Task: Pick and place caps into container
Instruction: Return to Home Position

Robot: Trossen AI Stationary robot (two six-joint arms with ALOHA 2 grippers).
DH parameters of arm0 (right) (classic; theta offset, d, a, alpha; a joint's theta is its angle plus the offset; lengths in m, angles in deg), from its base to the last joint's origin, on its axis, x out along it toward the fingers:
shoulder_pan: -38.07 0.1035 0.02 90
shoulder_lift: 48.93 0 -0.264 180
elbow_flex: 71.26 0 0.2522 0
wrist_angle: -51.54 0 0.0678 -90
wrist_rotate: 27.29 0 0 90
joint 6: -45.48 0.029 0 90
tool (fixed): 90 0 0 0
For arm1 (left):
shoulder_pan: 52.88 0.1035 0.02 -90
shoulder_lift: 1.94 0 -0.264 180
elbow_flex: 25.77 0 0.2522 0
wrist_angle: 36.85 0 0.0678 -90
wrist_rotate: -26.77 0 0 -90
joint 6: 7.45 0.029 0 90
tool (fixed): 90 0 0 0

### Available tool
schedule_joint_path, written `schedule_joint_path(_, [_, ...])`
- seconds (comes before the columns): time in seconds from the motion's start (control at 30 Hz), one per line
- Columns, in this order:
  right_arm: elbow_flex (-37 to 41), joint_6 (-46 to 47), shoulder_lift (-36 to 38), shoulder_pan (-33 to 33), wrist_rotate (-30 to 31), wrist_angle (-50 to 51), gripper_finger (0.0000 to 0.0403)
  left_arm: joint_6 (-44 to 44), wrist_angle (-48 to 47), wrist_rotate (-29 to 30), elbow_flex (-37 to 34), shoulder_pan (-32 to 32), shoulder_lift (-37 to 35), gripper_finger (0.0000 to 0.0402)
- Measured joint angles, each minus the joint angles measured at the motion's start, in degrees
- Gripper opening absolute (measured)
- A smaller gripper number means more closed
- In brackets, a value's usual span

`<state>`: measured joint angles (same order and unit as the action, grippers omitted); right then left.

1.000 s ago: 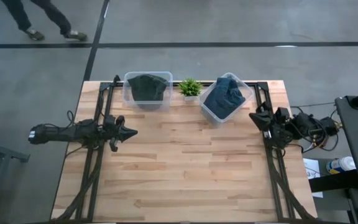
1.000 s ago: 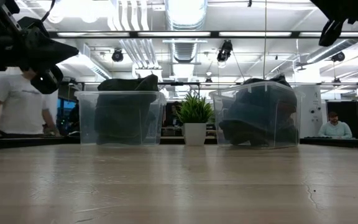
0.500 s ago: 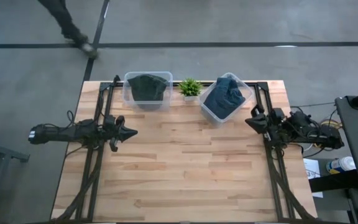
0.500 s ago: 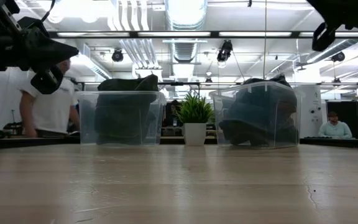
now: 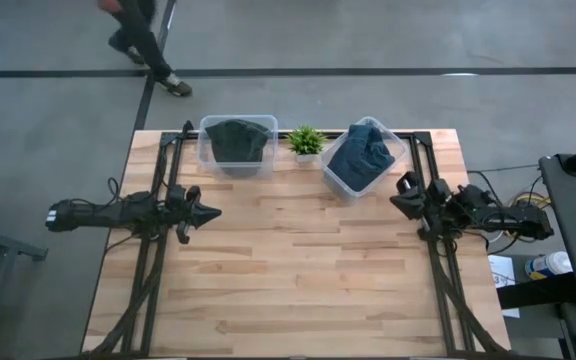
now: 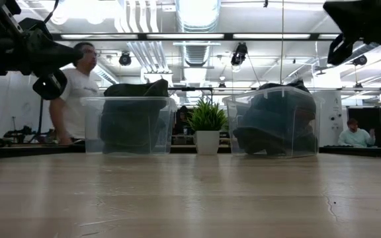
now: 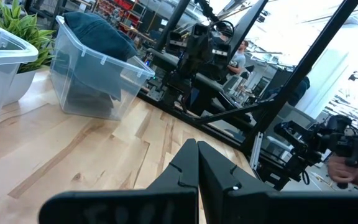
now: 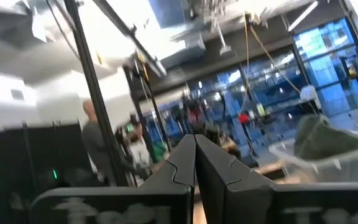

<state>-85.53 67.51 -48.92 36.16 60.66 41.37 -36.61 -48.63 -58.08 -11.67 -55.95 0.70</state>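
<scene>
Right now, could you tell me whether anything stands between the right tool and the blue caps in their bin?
Nothing visible does. The right tool hangs shut just right of the bin, whose top is open over the blue caps. The plant stands on the bin's other side, out of the way.
</scene>
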Motion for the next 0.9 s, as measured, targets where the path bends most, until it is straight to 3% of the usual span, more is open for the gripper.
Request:
schedule_joint_path(0.5, [0.00,-10.53,0.00,0.01,-1.00,19.59,0.0008,0.00,0.00,0.01,0.00,-0.01,0.00,0.0000])
schedule_joint_path(0.9, [0.00,-14.71,-0.22,0.04,-1.16,22.89,0.0008,0.00,0.00,0.01,0.00,0.00,0.00,0.0000])
